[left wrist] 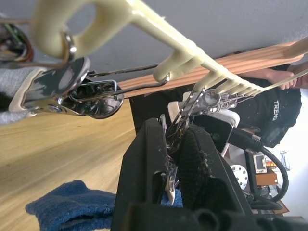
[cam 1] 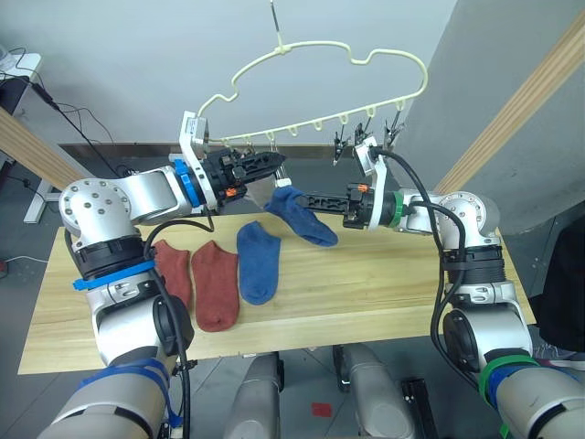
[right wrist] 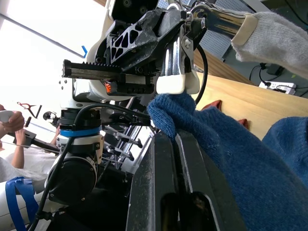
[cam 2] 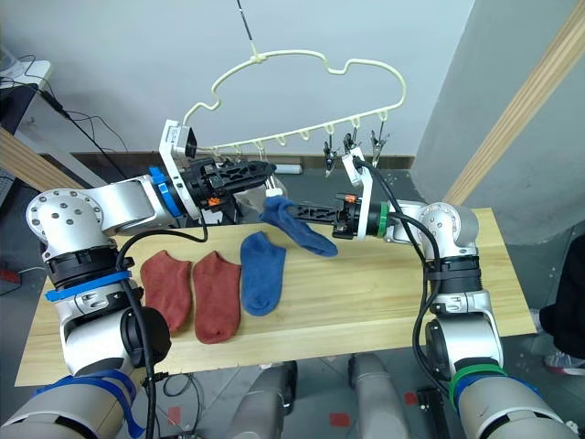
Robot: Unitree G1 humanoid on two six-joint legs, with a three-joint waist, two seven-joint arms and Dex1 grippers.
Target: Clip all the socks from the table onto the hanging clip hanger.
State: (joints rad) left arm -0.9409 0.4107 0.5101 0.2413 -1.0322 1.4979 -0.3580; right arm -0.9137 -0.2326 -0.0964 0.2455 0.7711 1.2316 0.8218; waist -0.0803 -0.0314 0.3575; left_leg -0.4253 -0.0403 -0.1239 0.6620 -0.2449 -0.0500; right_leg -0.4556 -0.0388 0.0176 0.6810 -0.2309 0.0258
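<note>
Three socks lie flat on the table (cam 1: pixel 384 293) below both grippers. Right gripper (cam 1: pixel 291 196) is clamped on a blue sock (cam 1: pixel 302 218), lifted beside the left gripper (cam 1: pixel 277 162), which the left wrist view shows squeezing a hanger (cam 1: pixel 329 82) clip (left wrist: pixel 175 130).

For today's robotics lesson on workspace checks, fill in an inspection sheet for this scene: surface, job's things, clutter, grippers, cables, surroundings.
Surface: light-wood table, bare at the robot's right end.
Job's things: two rust-red socks and one blue sock lie flat on the table; a second blue sock is held up under the clip hanger; a grey sock already hangs from a clip.
Clutter: nothing seen.
Grippers: left gripper jaws squeeze a metal clip on the hanger; right gripper jaws shut on the raised blue sock.
Cables: black cables loop along the right arm; more lie on the floor behind.
Surroundings: grey wall, wooden beams, a person's hand nearby.
</note>
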